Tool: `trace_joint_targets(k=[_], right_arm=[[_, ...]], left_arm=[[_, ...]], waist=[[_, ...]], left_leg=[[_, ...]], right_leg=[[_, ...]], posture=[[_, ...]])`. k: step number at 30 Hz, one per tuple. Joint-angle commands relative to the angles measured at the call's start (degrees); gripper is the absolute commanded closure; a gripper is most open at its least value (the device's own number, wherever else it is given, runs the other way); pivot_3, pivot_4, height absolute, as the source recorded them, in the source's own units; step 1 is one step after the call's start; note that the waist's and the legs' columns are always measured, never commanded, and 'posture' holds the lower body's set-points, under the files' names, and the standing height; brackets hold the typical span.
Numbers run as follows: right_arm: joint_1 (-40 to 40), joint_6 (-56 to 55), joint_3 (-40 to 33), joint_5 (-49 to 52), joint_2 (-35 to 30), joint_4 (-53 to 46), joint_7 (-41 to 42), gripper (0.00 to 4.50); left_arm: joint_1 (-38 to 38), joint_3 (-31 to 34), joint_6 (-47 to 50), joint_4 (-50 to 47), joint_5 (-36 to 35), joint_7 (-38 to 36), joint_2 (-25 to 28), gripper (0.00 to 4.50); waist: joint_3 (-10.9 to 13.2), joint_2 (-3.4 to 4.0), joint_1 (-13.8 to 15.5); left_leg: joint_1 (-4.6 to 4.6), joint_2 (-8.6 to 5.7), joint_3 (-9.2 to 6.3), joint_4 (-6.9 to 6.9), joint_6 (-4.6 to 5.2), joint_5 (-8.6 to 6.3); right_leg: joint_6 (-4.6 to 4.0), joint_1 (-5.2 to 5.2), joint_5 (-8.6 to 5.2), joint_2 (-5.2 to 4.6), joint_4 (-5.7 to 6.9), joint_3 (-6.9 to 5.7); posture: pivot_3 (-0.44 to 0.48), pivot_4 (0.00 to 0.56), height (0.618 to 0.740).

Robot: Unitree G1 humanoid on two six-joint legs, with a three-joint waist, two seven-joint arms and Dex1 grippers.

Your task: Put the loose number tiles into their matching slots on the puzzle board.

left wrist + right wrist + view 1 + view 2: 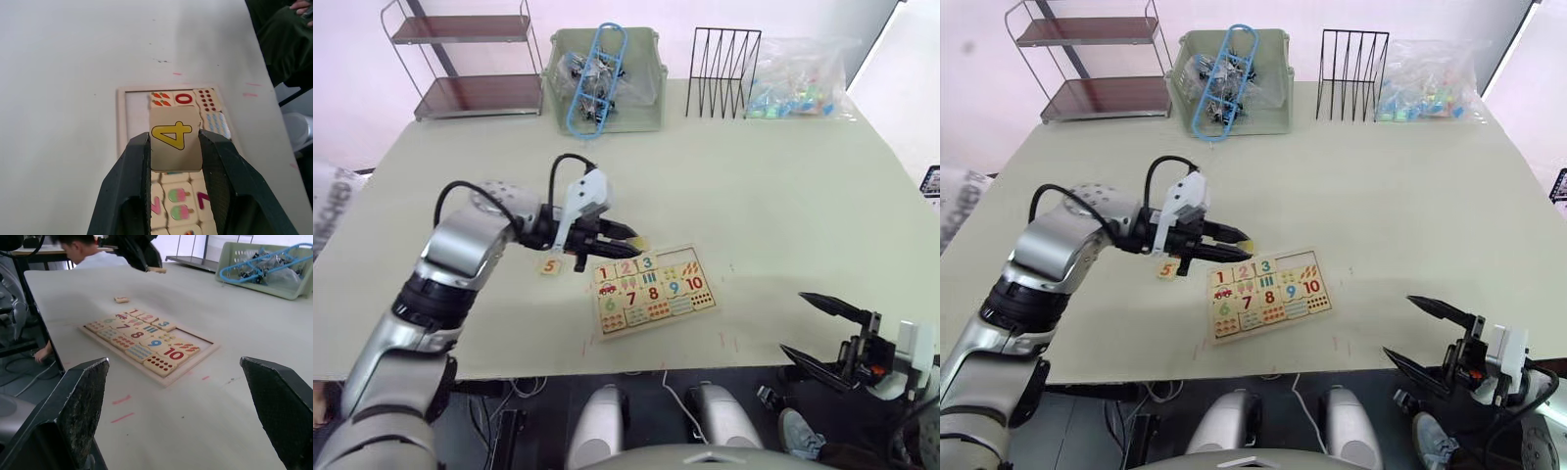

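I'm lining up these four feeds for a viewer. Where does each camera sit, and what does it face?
Left eye and right eye views: on the head, looking down over the table; both show the left gripper above the puzzle board.
Left wrist view: along that gripper's fingers holding the yellow 4 tile over the board.
Right wrist view: low at the table edge, between the open right gripper, facing the board and orange 5 tile.

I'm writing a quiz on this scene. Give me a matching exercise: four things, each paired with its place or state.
Things:
1. yellow 4 tile
2. orange 5 tile
3. right gripper
4. blue 3 tile

States:
A. loose on the table beside the board
B. open, holding nothing
C. seated in the puzzle board
D. held in the left gripper

Pairs: 1-D, 2-A, 3-B, 4-C
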Motion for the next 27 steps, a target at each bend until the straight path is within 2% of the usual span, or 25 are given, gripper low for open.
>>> trace_joint_targets(k=[1,4,9,16,27], right_arm=[[0.9,-1.25,-1.59,1.07,0.21,-2.91,-0.82,0.0],[1.12,-1.33,-1.41,0.96,0.28,-3.21,-1.22,0.0],[0.78,-1.25,-0.82,0.7,0.45,-3.69,-2.05,0.0],[-0.51,-1.3,0.91,-0.13,0.83,-3.24,-2.56,0.0],[-1.89,-1.43,2.43,-0.88,1.57,-2.69,-2.9,0.0]], left_arm=[[-2.34,-3.09,-1.3,0.5,3.27,0.05,-1.22,3.53],[-3.49,-4.28,-1.1,0.75,4.09,0.54,-3.07,3.53],[-6.4,-6.93,5.09,-0.4,3.01,-1.84,-4.22,3.53],[-11.45,-14.62,8.3,1.24,9.05,-1.5,-4.74,3.53],[-16.81,-22.22,12.47,3.73,15.91,-0.05,-8.11,3.53]], waist=[[0.0,0.0,-0.02],[0.0,0.0,0.05],[0.0,-0.01,0.07],[0.0,-0.01,0.08],[0.01,0.0,0.05]], left_leg=[[0.01,0.0,0.02,0.0,0.0,0.0],[0.0,0.0,0.03,0.0,0.0,0.0],[-0.02,-0.01,0.0,0.01,0.0,0.0],[-0.03,-0.02,-0.03,0.01,0.0,0.0],[-0.1,-0.05,-0.1,0.04,0.0,0.0]], right_leg=[[0.0,0.0,0.0,0.0,0.0,0.02],[0.01,0.0,0.0,0.01,0.0,0.05],[0.01,0.0,0.0,0.01,0.0,0.05],[0.01,0.0,0.0,0.03,0.0,0.04],[0.01,-0.01,0.0,0.08,-0.01,0.1]], posture=[[0.0,0.15,0.74],[0.0,0.15,0.74],[0.0,0.15,0.74],[0.0,0.15,0.74],[0.0,0.15,0.74]])
